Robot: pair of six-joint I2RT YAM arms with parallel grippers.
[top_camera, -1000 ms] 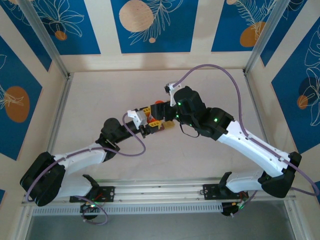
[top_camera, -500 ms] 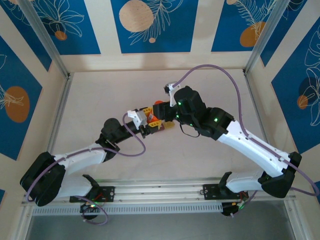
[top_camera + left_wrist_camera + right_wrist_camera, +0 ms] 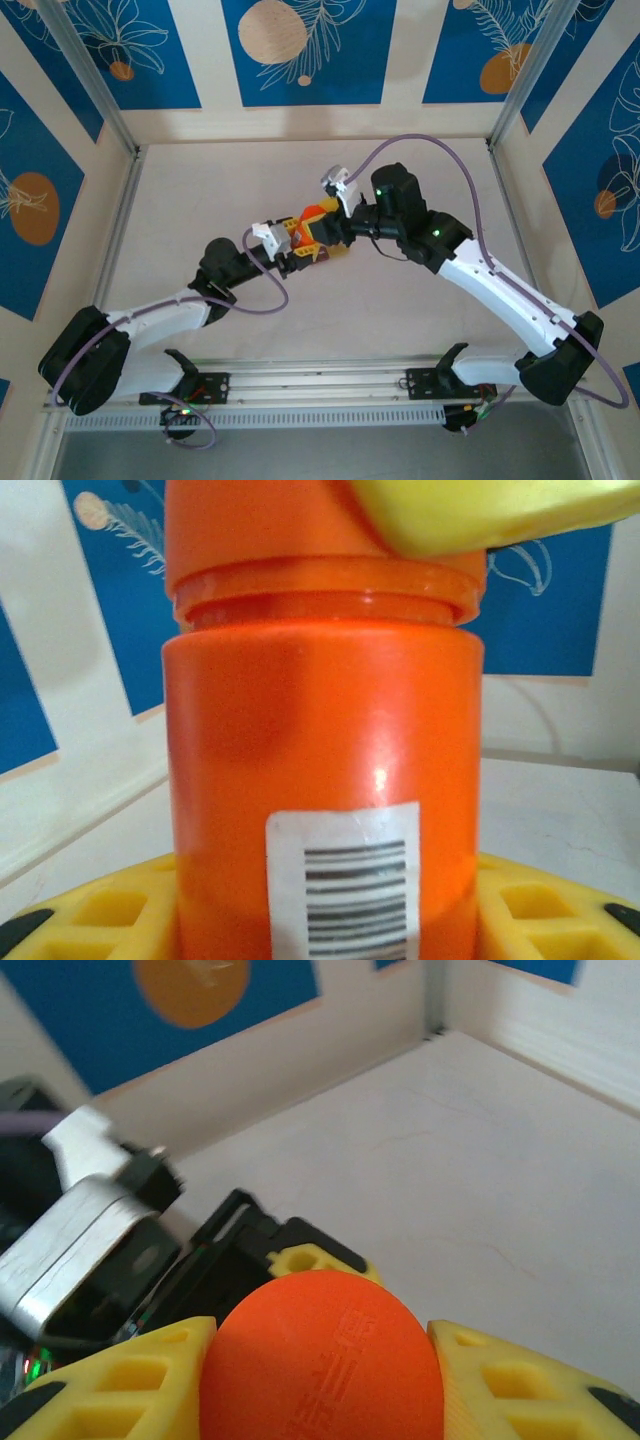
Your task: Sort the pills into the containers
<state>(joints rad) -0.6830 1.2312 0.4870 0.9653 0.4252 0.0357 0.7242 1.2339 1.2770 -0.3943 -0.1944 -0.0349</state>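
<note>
Top view: my left gripper [image 3: 298, 240] is clamped on the orange cylindrical plastic bottle [image 3: 312, 222] at mid-table. My right gripper [image 3: 330, 226] meets it from the other side, at the bottle's top. A small tan and dark patch just under them [image 3: 333, 252] is probably the twin-cell containers, but it's too covered to be sure.

Left wrist view: yellow fingers [image 3: 105, 910] are pressed on both sides of the barcode-labelled bottle, which is held upright in the air with its cap on.

Right wrist view: yellow fingers [image 3: 120, 1380] are closed against both sides of the round orange cap [image 3: 320, 1350].

Progress: opening stage only. I judge the pills are inside the bottle and none are sorted. Uncapping, pouring and sorting are all left.
</note>
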